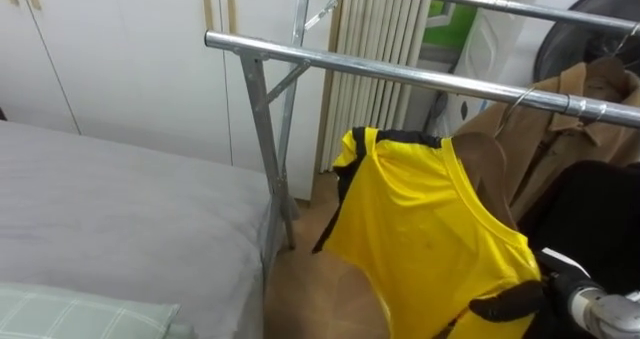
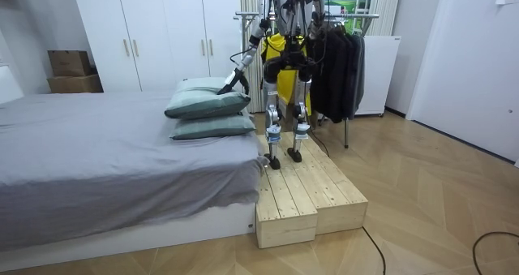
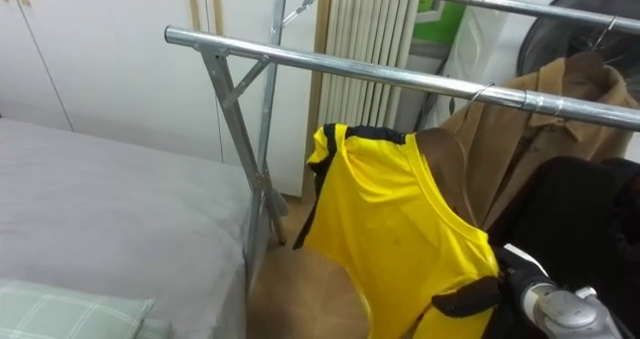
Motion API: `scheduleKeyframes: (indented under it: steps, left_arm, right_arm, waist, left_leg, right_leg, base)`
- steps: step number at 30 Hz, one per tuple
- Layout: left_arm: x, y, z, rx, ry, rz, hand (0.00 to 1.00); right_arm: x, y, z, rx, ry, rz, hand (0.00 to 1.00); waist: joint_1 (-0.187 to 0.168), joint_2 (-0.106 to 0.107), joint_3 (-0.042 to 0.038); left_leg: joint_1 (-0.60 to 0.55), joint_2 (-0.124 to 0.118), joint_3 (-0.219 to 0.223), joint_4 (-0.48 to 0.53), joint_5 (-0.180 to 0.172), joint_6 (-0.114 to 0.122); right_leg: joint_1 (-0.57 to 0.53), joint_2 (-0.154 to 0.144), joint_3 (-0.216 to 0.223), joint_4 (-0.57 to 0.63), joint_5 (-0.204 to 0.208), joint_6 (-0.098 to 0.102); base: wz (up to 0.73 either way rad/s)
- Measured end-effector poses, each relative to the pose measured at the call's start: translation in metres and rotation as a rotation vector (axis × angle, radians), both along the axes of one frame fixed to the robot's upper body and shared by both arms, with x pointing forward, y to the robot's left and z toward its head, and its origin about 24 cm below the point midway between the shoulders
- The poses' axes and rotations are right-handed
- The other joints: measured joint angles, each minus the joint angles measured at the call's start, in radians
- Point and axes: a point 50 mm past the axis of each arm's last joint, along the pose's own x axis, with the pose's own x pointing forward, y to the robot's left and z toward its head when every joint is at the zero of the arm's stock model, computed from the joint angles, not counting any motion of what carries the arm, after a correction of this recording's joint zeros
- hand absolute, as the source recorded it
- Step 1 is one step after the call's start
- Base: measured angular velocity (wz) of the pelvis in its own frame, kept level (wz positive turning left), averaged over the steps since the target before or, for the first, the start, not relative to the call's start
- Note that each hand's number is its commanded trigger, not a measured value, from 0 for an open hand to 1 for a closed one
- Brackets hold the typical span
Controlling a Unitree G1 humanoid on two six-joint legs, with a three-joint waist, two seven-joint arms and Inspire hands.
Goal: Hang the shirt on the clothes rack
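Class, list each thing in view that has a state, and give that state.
Yellow shirt: hanging on the rail.
Right hand: fingers curled on the shirt.
Left hand: down by the pillows.
Brown coat: hanging on the rail.
Wardrobe doors: shut.
Pillows: stacked on the bed.

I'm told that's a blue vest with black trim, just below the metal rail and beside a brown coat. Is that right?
Not quite. The vest is yellow, not blue, as the left eye view shows. The rest holds: it has black trim and sits just below the metal rail, beside the brown coat.
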Motion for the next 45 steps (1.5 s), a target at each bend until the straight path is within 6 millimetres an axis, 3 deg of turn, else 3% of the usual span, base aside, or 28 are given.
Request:
scheduleKeyframes:
  steps: [8, 12, 22, 36, 45]
  left_arm:
    - [0.0, 0.001, 0.0, -0.003, -0.001, 0.004, 0.0]
    - [-0.003, 0.002, 0.001, -0.015, 0.0, 0.019, 0.0]
    - [-0.009, 0.003, 0.0, -0.031, -0.006, 0.076, 0.0]
    - [-0.013, 0.002, -0.001, -0.024, -0.005, 0.108, 0.0]
    - [-0.013, -0.001, -0.002, -0.029, -0.006, 0.11, 0.0]
  right_arm:
    - [0.001, -0.001, 0.001, -0.021, -0.008, -0.006, 0.0]
    - [0.007, 0.002, 0.01, -0.082, -0.032, 0.042, 0.0]
    - [0.016, 0.006, 0.024, -0.105, -0.11, 0.047, 0.0]
    - [0.026, 0.003, 0.048, 0.05, -0.352, -0.171, 0.0]
    - [0.017, 0.001, 0.054, 0.083, -0.45, -0.249, 0.0]
  waist:
    - [-0.001, -0.001, 0.0002]
    - [-0.001, -0.001, -0.0002]
    - [-0.024, -0.002, -0.0008]
    - [-0.037, 0.002, -0.0021]
    - [-0.045, 0.013, -0.0003]
  left_leg:
    - [-0.001, 0.0, 0.003, 0.003, 0.0, 0.0]
    - [-0.008, 0.002, 0.027, 0.003, 0.0, 0.0]
    - [-0.018, 0.002, 0.027, 0.004, 0.0, 0.0]
    - [-0.015, 0.003, 0.025, 0.007, 0.0, 0.0]
    - [-0.014, 0.003, 0.026, 0.004, -0.001, 0.0]
  right_leg:
    - [-0.003, 0.001, 0.003, 0.003, 0.0, 0.0]
    - [-0.024, 0.004, 0.02, 0.021, 0.0, 0.0]
    - [-0.035, 0.006, 0.028, 0.02, 0.001, -0.001]
    - [-0.033, 0.009, 0.039, 0.018, 0.005, -0.002]
    - [-0.034, 0.01, 0.037, 0.02, 0.006, -0.002]
  base:
    - [-0.01]
    - [-0.13]
    - [-0.02]
    - [-0.02]
    - [0.0]
